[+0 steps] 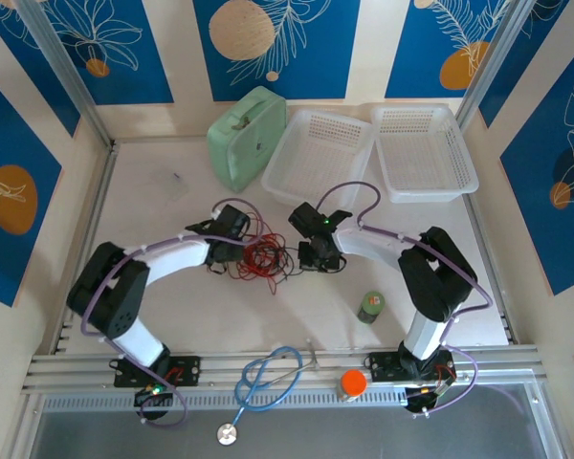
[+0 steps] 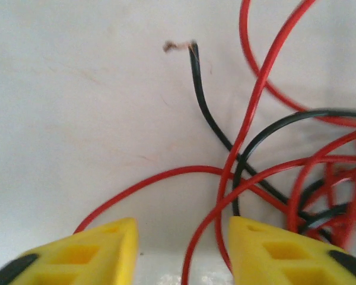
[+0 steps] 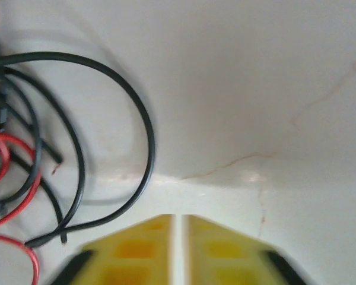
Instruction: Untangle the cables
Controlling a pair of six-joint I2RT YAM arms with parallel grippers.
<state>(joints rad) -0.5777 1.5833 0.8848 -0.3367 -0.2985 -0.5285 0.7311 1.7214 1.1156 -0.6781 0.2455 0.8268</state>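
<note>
Flanking the tangled cables point(image 1: 263, 256), likely to pull them apart, the left hand point(image 2: 184, 255) gapes around a red wire point(image 2: 253, 107); the right hand point(image 3: 179, 237) is closed, empty.

This is a robotics lab test cell, not a lived-in room. A left arm point(image 1: 163, 260) and a right arm point(image 1: 402, 251) are bolted to aluminium rails point(image 1: 77, 368) at the near edge of a white counter point(image 1: 172, 316). Metal posts point(image 1: 62, 72) and wall panels point(image 1: 124, 48) printed with blue leaf patterns (a decorative backdrop) box it in. The things laid out are an unrelated mix: a mint case point(image 1: 247, 137), a white basket point(image 1: 318, 158) beside a second basket point(image 1: 423, 153), a stethoscope point(image 1: 268, 382) and tangled cables point(image 1: 263, 256).
</note>
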